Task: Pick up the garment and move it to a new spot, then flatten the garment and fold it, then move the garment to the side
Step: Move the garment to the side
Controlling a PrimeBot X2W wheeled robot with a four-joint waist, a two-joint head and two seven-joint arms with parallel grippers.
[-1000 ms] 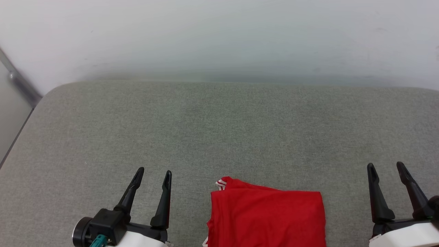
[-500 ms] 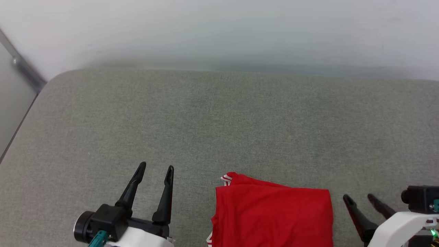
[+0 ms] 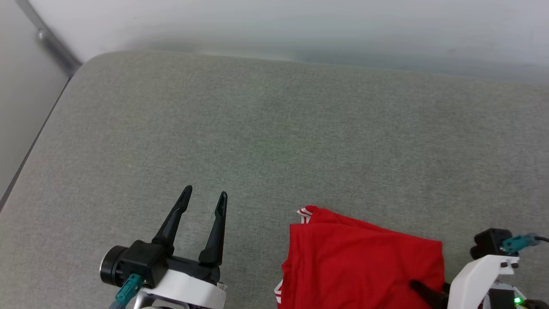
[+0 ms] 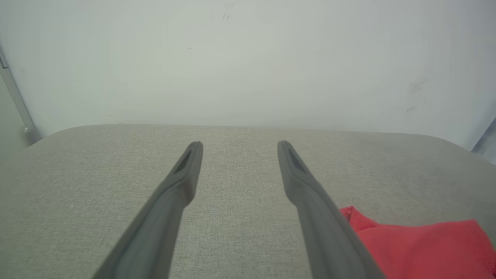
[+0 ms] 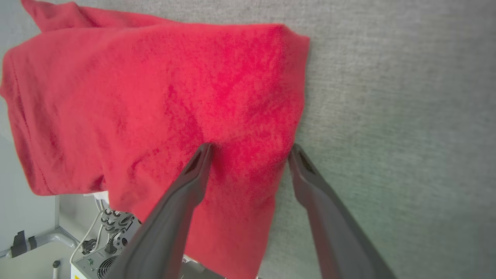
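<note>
The garment [image 3: 360, 262] lies folded into a red rectangle at the front of the grey cushion, with a bit of red-white striped trim at its far left corner. No letters or number show. My left gripper [image 3: 205, 192] stands open to the left of the garment, apart from it, over bare cushion [image 4: 239, 144]; the garment [image 4: 418, 244] lies to its right. My right gripper [image 5: 250, 147] is open and points down at the garment [image 5: 155, 97]: one fingertip is above the cloth, the other above the cloth's right edge. One dark finger [image 3: 422, 289] hovers over the red cloth's right part.
The grey cushion [image 3: 274, 128] stretches wide behind the garment, backed by a white wall [image 3: 300, 21]. Its left edge drops off beside a grey metal rail [image 3: 51, 38]. Below the cushion's front edge, the robot's base with cables [image 5: 97, 248] shows.
The camera has tilted and shifted. My right gripper has swung from upright at the lower right down toward the garment's right edge. The left gripper keeps its pose.
</note>
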